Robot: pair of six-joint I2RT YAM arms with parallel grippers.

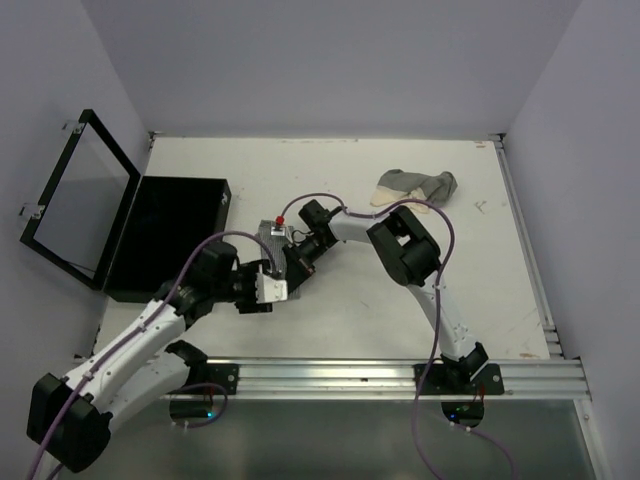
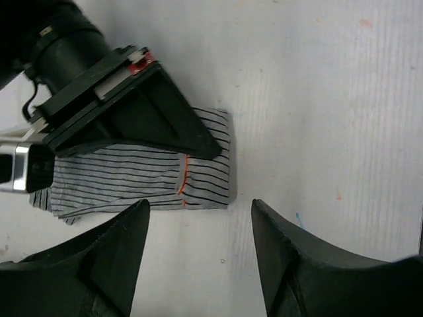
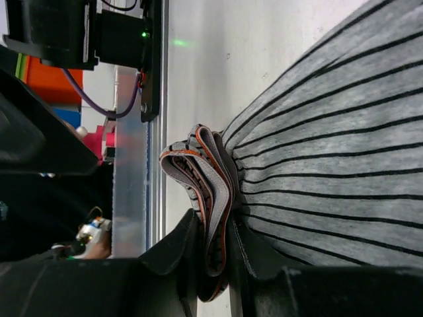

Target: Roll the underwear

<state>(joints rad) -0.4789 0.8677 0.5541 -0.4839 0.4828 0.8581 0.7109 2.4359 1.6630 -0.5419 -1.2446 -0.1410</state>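
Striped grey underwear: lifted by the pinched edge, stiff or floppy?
Probably floppy: the striped underwear lies flat in thin soft folds, so it would likely drape from the right pincer, which pinches only its layered waistband. Likely light, being thin cloth. Pushed, it would probably bunch rather than slide whole.

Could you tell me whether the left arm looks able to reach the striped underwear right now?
Probably yes: the left gripper hangs open just short of the striped underwear, whose far edge lies bare; the right gripper pinches only its near edge.
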